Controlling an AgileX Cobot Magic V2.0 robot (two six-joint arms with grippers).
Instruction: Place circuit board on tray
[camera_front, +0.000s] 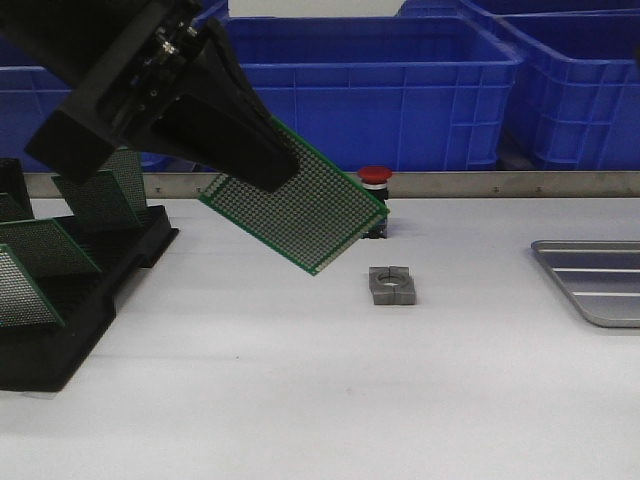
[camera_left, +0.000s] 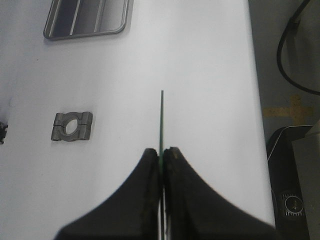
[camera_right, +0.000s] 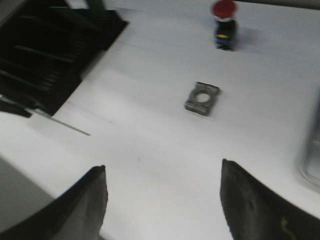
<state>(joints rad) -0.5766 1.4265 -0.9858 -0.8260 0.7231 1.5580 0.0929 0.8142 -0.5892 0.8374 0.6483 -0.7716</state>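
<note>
The left gripper (camera_front: 265, 160) is clamped on a green perforated circuit board (camera_front: 305, 205), holding it tilted in the air above the white table (camera_front: 300, 380), beside the black slotted rack (camera_front: 70, 300). The silver tray (camera_front: 595, 280) lies well apart at the table's right edge. A grey metal clamp block (camera_front: 392, 285) sits between them. The right gripper (camera_right: 162, 200) gapes wide, holding nothing.
</note>
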